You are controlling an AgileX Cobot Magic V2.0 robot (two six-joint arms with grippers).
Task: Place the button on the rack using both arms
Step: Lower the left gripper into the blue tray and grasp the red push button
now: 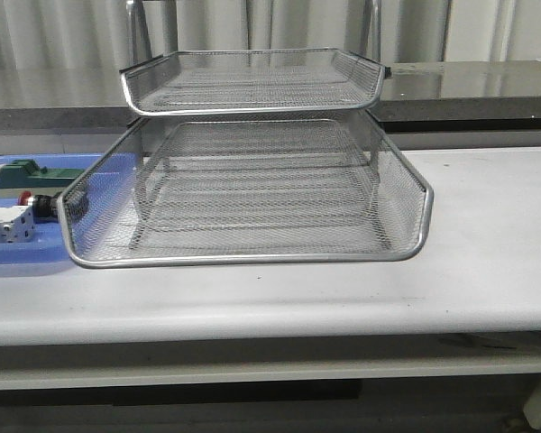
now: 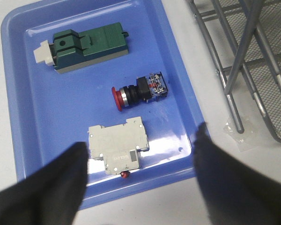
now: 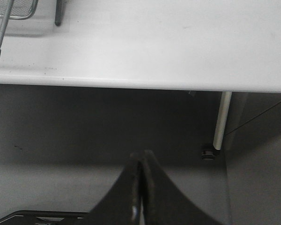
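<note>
The button (image 2: 140, 91) lies on its side in the blue tray (image 2: 18, 93), left of the rack (image 1: 252, 180), between the green block (image 2: 86, 47) and a white block (image 2: 117, 145). The left gripper (image 2: 140, 173) hovers above, fingers spread; it should probably straddle the black body. The right gripper (image 3: 140, 187) hangs off the table's near edge, fingers pressed together.

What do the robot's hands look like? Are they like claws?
A bit. Only the fingertips show. The left gripper has two black, wedge-shaped fingers that taper to blunt tips. The right gripper has two dark, smooth, pointed fingers. No cables or markings show.
</note>
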